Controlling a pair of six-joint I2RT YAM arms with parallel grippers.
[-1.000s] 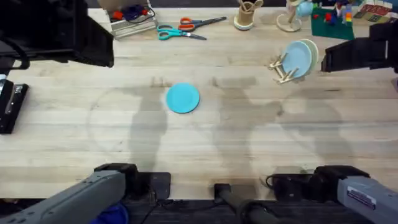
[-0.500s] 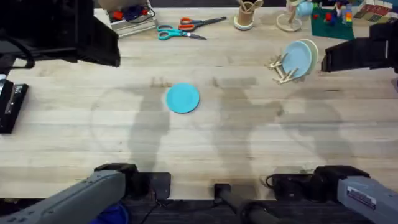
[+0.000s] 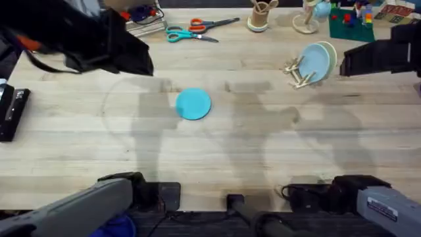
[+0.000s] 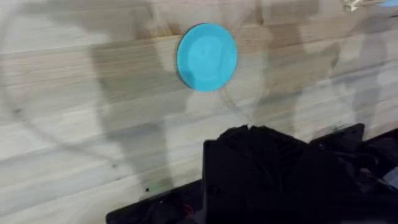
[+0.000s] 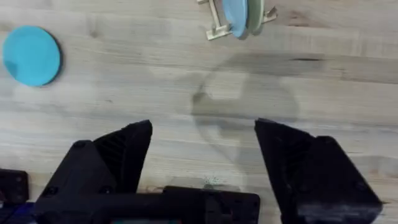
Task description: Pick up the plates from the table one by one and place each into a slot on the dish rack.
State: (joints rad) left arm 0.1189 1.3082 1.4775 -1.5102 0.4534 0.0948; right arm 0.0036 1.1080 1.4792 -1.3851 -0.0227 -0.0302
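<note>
- Since the earlier overhead frames, the left arm (image 3: pixel 85 36) has swung in from the far left corner toward the middle, and its dark blurred bulk now reaches nearly as far as the turquoise plate (image 3: pixel 193 104); plate, rack and right arm have not shifted.
- Beneath everything is the bench (image 3: pixel 250 151), pale joined planks with visible grain, crossed by soft arm shadows and a few faint ring marks.
- At its far right the right arm's dark body (image 3: pixel 381 56) hangs just beside the dish rack (image 3: pixel 297 72), and its wrist view shows the right tool (image 5: pixel 205 155) with fingers spread wide and nothing between them.
- The left tool is closed.
- Two plates, pale blue (image 3: pixel 314 62) and cream (image 3: pixel 329 56), already stand upright in the rack.
- The turquoise plate, lying flat near the bench's centre, well apart from the rack, is the only one left to pick up.
- Likely risks: a thin flat plate gives the fingers little edge, so it may skid away; and the light rack could be nudged while a third plate is slotted beside the two.
- Scissors (image 3: pixel 194 29), a wooden utensil cup (image 3: pixel 261 16) and other clutter line the far edge.
</note>
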